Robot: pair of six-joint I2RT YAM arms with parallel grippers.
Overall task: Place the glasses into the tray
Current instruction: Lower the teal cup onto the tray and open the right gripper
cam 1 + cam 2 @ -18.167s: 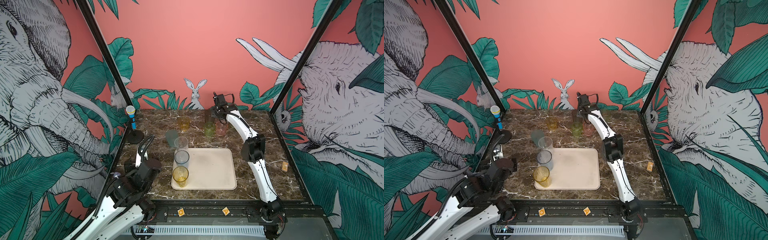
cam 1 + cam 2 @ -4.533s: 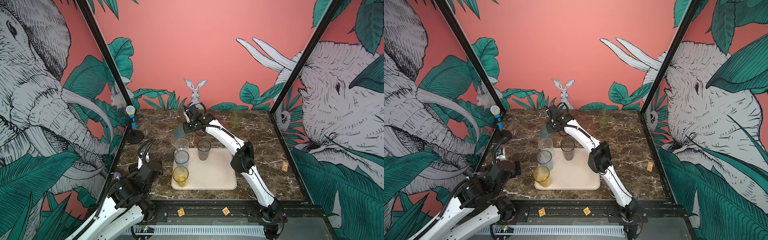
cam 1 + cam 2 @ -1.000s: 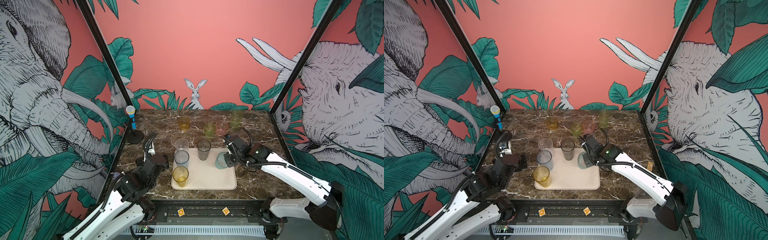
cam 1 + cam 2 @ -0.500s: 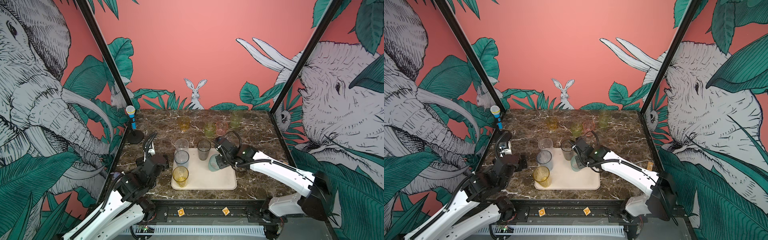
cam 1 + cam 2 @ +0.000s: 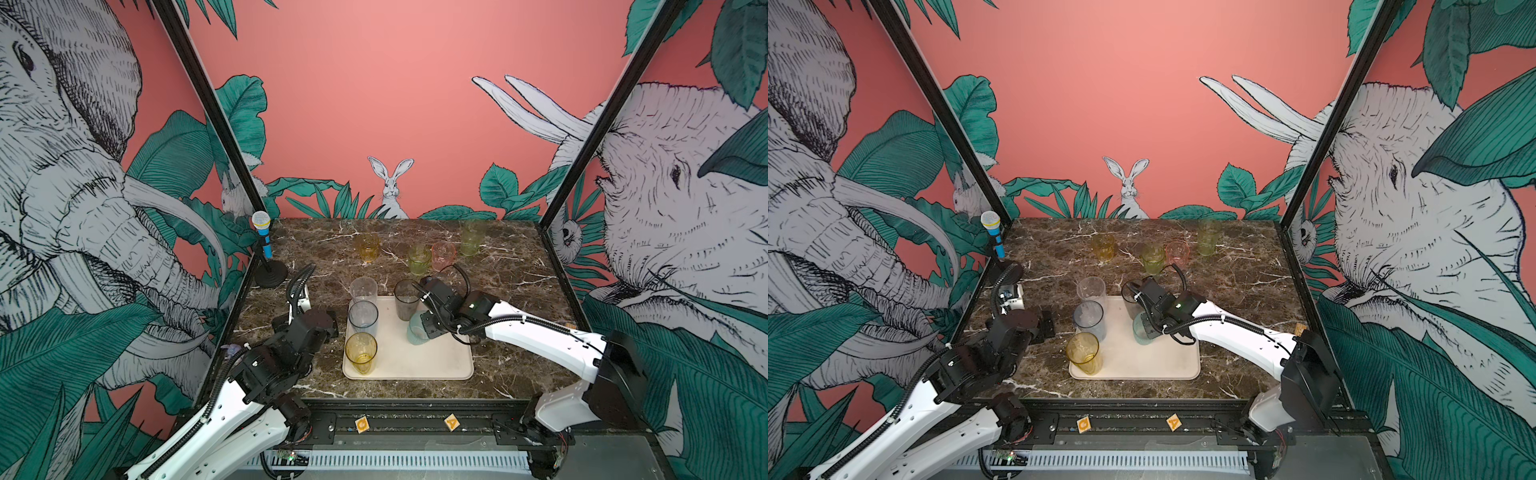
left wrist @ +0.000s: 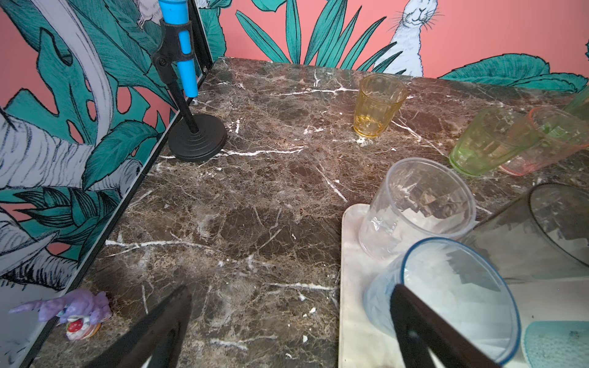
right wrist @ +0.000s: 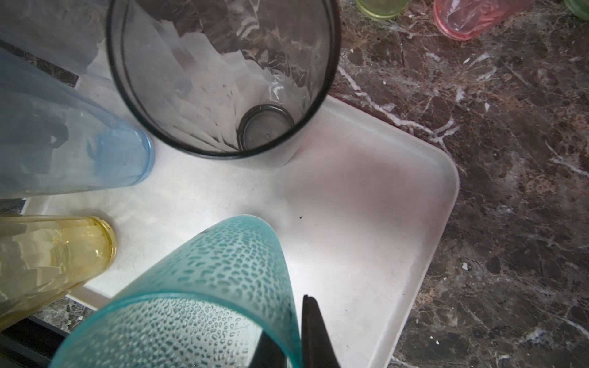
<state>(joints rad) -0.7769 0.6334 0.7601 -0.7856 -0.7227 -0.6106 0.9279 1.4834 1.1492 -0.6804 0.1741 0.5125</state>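
The right gripper is pinched shut on the rim of a tall teal plastic tumbler with bumpy sides. One finger is inside the cup and one is outside. The cup leans over, low above the middle of the flat cream tray with rounded corners. I can't tell if its bottom is touching the tray.

Closest to me, at the tray's front left, stands a tall yellow see-through tumbler. Behind it is a tall blue-grey tumbler, then a tall clear tumbler at the back left corner. Beside that one stands a tall smoky grey tumbler. So four cups are in, and the teal one will make five once it is set down.

Farther back, four more wait on the dark marble table. They are a short amber glass, a short green glass, a short pink glass just beside it, and a tall green tumbler near the back wall.

The right arm comes in low from the front right, bent at the elbow, and reaches across to the tray. The left arm is folded at the front left. The left gripper hangs over bare marble just beside the tray, with its fingers wide apart and nothing between them.
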